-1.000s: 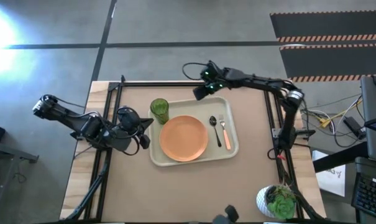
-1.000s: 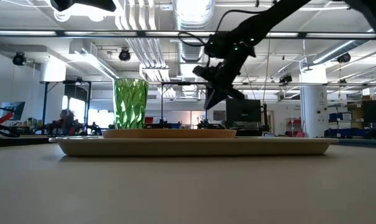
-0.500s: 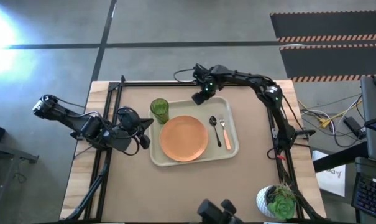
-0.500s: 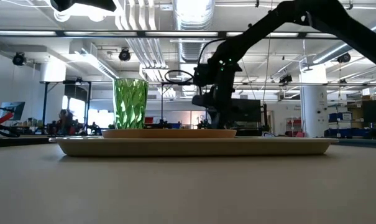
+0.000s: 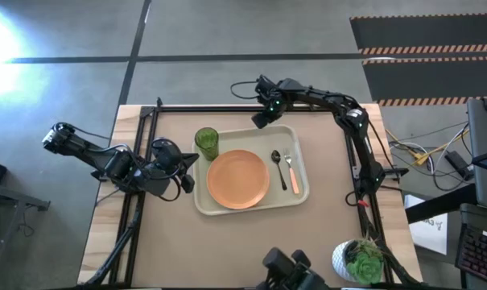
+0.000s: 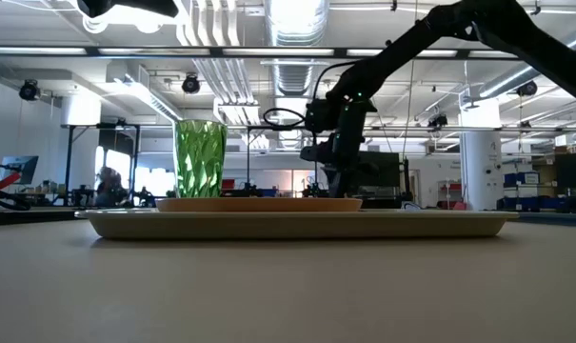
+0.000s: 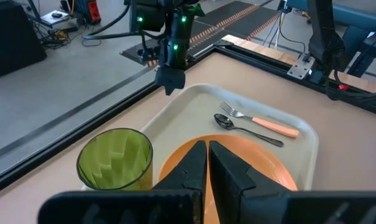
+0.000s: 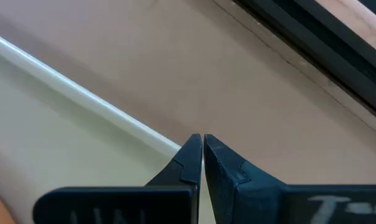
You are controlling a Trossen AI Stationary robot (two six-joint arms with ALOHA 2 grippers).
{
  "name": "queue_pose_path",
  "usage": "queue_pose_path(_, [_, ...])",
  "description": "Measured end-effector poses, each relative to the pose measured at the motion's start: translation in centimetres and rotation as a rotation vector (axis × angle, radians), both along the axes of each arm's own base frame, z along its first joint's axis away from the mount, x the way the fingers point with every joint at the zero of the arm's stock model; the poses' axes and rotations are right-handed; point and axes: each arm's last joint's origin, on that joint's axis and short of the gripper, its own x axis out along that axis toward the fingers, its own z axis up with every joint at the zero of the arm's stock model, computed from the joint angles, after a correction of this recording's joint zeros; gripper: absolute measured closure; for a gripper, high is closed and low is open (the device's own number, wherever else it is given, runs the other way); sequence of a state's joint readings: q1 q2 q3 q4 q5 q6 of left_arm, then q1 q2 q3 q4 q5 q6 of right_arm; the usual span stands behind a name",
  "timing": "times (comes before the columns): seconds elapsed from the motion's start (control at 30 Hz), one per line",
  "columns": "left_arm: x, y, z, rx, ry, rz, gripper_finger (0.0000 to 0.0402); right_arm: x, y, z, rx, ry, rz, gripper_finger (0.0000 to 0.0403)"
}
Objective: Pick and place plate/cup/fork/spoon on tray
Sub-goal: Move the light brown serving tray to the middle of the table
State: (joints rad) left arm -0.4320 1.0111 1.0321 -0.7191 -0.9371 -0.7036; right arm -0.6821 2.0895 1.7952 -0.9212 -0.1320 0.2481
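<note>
The cream tray (image 5: 301, 192) lies mid-table and carries everything. On it the orange plate (image 5: 237, 179) lies flat, the green cup (image 5: 206, 142) stands upright at its far left corner, and the dark spoon (image 5: 276, 165) and orange-handled fork (image 5: 290, 171) lie side by side at its right. My right gripper (image 5: 259, 122) is shut and points steeply down just above the tray's far rim (image 8: 107, 112), touching nothing. My left gripper (image 5: 193, 163) is shut, raised beside the tray's left edge, aimed over the cup (image 7: 115, 158) and plate (image 7: 271, 171).
A white pot with a green plant (image 5: 360, 259) stands at the near right corner. Black frame rails (image 5: 227, 107) run along the table's far and side edges. A dark object (image 5: 285, 266) shows at the near edge. Bare tabletop lies in front of the tray.
My right gripper has sunk toward the tray's far rim and tipped from a slant to point steeply down, its arm folding in toward the table's left. It stays shut. The things on the tray have not moved.
</note>
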Motion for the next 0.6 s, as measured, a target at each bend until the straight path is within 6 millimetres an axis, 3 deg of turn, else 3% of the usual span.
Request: queue_pose_path(0.6, [0.0,0.0,-0.2,-0.017,-0.011,0.010,0.0402,-0.4,-0.3,-2.3,-0.031,-0.029,-0.006,0.0394])
